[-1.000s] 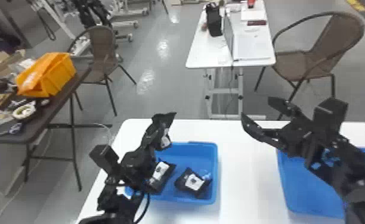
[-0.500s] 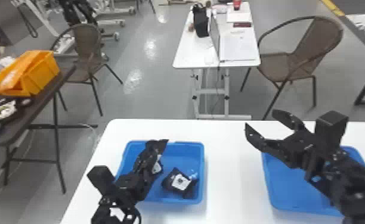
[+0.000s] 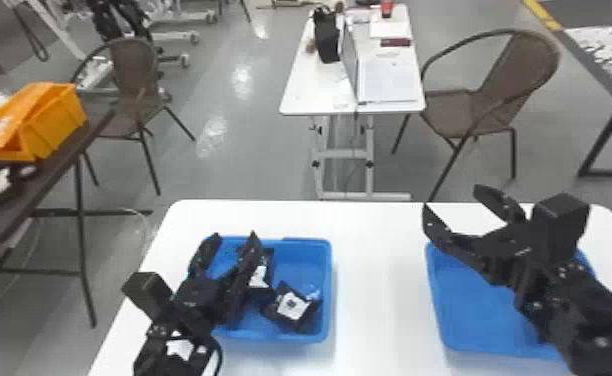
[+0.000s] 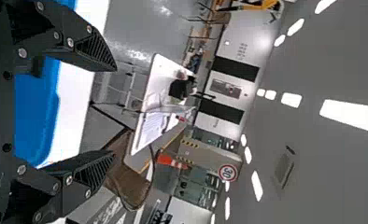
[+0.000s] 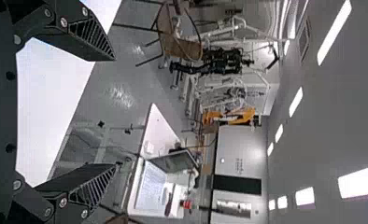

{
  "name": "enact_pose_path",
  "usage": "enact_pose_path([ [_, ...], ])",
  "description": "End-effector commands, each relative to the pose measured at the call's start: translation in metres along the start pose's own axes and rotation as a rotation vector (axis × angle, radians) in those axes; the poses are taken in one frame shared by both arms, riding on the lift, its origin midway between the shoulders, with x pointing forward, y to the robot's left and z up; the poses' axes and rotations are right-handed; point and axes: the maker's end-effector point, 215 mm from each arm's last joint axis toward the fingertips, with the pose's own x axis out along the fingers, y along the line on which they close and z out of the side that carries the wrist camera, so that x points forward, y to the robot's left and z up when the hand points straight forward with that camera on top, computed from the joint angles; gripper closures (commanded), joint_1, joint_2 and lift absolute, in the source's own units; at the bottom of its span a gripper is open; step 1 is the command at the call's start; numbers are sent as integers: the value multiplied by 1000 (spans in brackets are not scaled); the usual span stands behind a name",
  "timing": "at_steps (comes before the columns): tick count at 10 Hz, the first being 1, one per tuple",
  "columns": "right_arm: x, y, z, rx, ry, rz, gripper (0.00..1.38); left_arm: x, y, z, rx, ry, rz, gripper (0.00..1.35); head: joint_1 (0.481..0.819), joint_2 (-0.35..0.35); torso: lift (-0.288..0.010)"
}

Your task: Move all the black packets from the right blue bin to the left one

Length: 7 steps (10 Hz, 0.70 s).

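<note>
Black packets (image 3: 292,306) are seen in the left bin (image 3: 327,290), beneath the left tool (image 3: 234,235). That and the right tool (image 3: 452,196) are spread, unladen. Transfer seems unfinished; another grasp is needed.

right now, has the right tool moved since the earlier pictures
Yes: in the head view, the right tool has moved rightward against the right blue bin; its fingertips sat farther left before.

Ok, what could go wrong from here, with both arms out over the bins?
The right arm hides part of the right blue bin, so a leftover packet there could be missed. The left pincer is open over the left blue bin, near the black packets, so lowering it might snag or shove one.
</note>
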Motion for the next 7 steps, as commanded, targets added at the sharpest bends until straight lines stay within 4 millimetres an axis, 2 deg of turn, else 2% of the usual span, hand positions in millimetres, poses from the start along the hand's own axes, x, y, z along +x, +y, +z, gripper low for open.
enact_pose_path([
  [1,-22,-20,-19,18,34,-90,228,-1,1,47,155,-76,-9,179,695,122,0],
  [2,-39,-41,-43,44,87,-159,233,-7,9,73,243,-115,6,179,695,107,0],
  [3,-57,-61,-70,71,148,-223,233,-14,21,90,321,-121,41,179,695,100,0],
  [4,-75,-83,-97,81,211,-284,233,-21,35,91,334,-107,92,174,695,88,0],
  [5,-92,-101,-123,105,267,-330,233,-28,44,82,297,-86,143,179,695,77,0],
  [7,-120,-131,-160,125,341,-399,233,-37,46,66,231,-64,246,179,695,44,0],
])
